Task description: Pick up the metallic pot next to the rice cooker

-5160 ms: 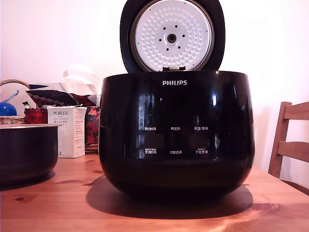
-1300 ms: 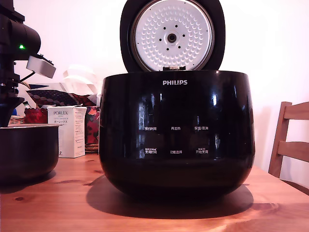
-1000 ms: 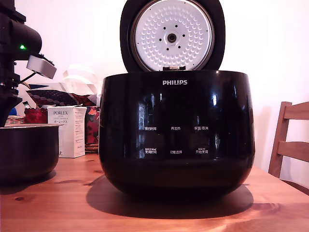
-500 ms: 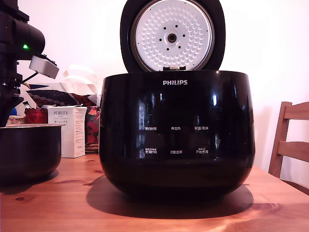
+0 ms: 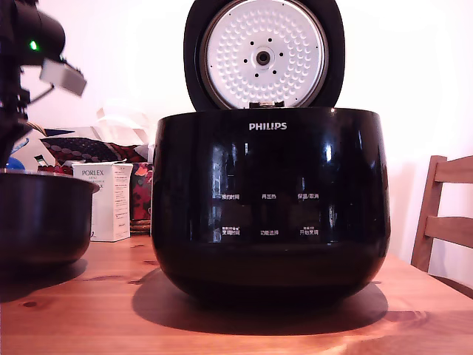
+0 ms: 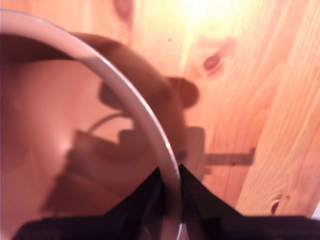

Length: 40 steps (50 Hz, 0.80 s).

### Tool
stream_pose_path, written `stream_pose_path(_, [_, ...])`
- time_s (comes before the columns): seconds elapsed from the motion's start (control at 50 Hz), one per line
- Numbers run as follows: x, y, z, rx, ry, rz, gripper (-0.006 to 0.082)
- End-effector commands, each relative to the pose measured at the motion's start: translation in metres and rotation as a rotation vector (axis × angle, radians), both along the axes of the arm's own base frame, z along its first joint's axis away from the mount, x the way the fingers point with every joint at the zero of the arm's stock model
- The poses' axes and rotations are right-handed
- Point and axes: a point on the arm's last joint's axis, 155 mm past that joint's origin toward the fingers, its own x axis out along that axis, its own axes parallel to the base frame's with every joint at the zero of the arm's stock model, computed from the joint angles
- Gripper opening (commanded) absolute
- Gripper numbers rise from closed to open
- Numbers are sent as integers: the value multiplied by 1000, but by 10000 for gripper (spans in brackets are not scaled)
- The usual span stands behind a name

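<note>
The metallic pot (image 5: pixel 41 222), dark with a thin pale rim, is at the exterior view's far left, beside the big black PHILIPS rice cooker (image 5: pixel 270 200), whose lid stands open. The pot's rim tilts, higher towards the frame's left edge. My black arm (image 5: pixel 22 59) comes down onto that side; the fingers are cut off by the frame edge there. In the wrist view my gripper (image 6: pixel 170 172) is shut on the pot's rim (image 6: pixel 125 90), one finger inside the wall and one finger (image 6: pixel 200 195) outside. The pot's inside (image 6: pixel 55 130) holds nothing.
A white PORLEX box (image 5: pixel 111 200) stands between pot and cooker, with a basket and red clutter (image 5: pixel 81 151) behind. A wooden chair (image 5: pixel 443 218) is at the exterior view's right. The wooden table (image 5: pixel 244 325) runs across the front; its planks (image 6: pixel 250 75) show beside the pot.
The arm came in from the exterior view's left over the pot. In the last half second it has moved up, and the pot's rim has risen and tilted with it.
</note>
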Motion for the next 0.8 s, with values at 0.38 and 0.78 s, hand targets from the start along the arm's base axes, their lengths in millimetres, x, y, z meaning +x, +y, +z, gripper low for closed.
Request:
stream_pose_path(0.38, [-4,-1,42,-7,-136,-10,-21])
stream_pose_path(0.78, [-41,-11,76,-17,-181,-56,-21])
